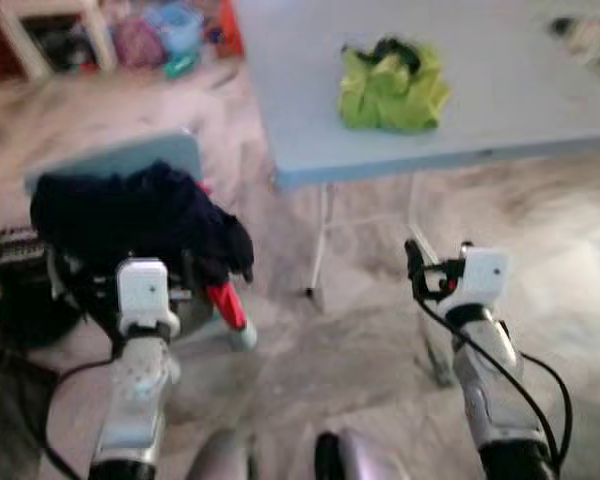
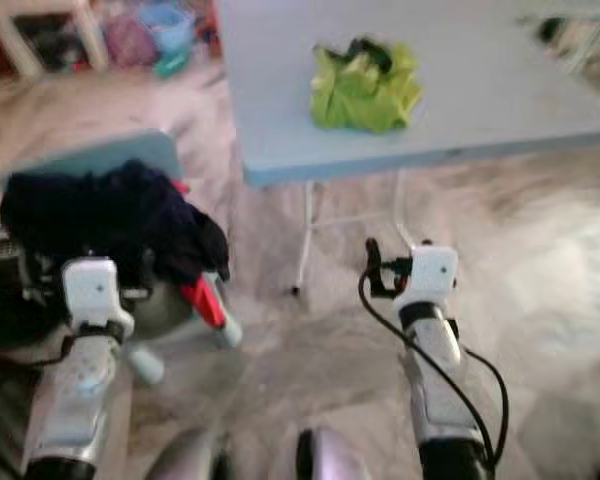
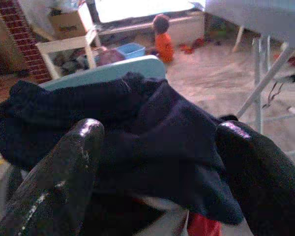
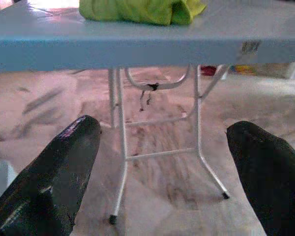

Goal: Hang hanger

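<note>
Head and wrist views, taken with the light blue tabletop (image 1: pixel 500 90) as landmark. The tabletop stands on thin white folding legs (image 4: pixel 122 147) over a pale marbled floor (image 1: pixel 360 330). A crumpled lime-green cloth (image 1: pixel 392 85) with a small dark patch at its top lies on the tabletop, near the edge that faces the robot.

To the robot's left of the tabletop, and lower, stands a light blue chair (image 1: pixel 130 160). A heap of dark navy clothing (image 1: pixel 140 215) is draped over the chair. A red piece (image 1: pixel 225 305) pokes out beneath the heap on the side toward the tabletop; whether it belongs to a hanger cannot be told, and no hanger can be made out for certain.

The left gripper (image 3: pixel 162 162) is held before the navy heap with its two black fingers (image 3: pixel 64 172) spread wide, the cloth lying between and beyond them without being pinched. The right gripper (image 4: pixel 162 162) hangs in the air below tabletop height, in front of the near edge, facing the legs; its fingers (image 4: pixel 59 172) are likewise spread apart with nothing between them.

Beyond the chair, farther from the robot than the tabletop's near edge, a white shelf (image 3: pixel 69 46), a cardboard box (image 3: pixel 69 22) and coloured clutter (image 1: pixel 170 35) lie blurred.
</note>
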Robot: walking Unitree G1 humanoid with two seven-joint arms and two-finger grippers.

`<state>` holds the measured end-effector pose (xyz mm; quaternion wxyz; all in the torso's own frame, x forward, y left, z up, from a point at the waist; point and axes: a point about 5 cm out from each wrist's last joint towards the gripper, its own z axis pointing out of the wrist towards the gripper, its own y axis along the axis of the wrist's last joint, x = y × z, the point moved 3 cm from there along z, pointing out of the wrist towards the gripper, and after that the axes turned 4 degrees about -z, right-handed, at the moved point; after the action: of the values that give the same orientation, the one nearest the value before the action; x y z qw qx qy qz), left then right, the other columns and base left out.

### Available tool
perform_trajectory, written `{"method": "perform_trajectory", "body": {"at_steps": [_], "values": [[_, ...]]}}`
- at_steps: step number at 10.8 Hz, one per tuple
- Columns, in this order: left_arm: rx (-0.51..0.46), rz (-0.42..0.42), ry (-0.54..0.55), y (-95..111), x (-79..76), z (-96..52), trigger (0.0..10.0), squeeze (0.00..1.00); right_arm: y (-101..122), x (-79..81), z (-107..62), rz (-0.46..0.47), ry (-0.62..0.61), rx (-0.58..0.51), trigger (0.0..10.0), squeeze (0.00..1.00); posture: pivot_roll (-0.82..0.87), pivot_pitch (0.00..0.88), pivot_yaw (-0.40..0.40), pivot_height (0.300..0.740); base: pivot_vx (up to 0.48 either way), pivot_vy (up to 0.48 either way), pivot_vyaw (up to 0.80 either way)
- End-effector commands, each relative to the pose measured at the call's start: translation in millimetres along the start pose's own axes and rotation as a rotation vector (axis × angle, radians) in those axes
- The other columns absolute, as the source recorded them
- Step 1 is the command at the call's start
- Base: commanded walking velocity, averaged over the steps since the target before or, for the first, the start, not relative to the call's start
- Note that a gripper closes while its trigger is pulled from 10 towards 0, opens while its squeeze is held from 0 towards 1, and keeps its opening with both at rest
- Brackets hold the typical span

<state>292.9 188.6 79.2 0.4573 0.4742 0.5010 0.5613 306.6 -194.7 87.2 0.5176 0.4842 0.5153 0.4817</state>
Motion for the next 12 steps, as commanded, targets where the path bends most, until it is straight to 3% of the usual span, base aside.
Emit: {"method": "perform_trajectory", "body": {"at_steps": [1,3,5,12], "values": [[0.012,0.031,0.013,-4.3,8.4,-2.5,10.0,0.00,3.9,2.7,2.0,0.005,0.010,-0.015,10.0,0.00,0.01,0.147,-0.055,0.740,0.000,0.000,0.00],[-0.020,-0.043,-0.050,0.6,2.0,-4.3,10.0,0.00,3.5,0.2,1.7,-0.009,0.016,-0.013,10.0,0.00,0.01,0.149,-0.058,0.740,0.000,0.000,0.00],[-0.046,-0.014,-0.064,2.8,0.2,-4.3,10.0,0.00,3.9,0.0,1.9,-0.014,0.017,-0.015,10.0,0.00,0.01,0.151,-0.063,0.740,0.000,0.000,0.00],[-0.055,-0.020,-0.062,3.5,-4.7,-3.9,10.0,0.00,19.5,12.5,6.7,-0.039,0.077,-0.073,10.0,0.00,0.00,0.153,-0.072,0.740,0.302,0.000,0.00]]}}
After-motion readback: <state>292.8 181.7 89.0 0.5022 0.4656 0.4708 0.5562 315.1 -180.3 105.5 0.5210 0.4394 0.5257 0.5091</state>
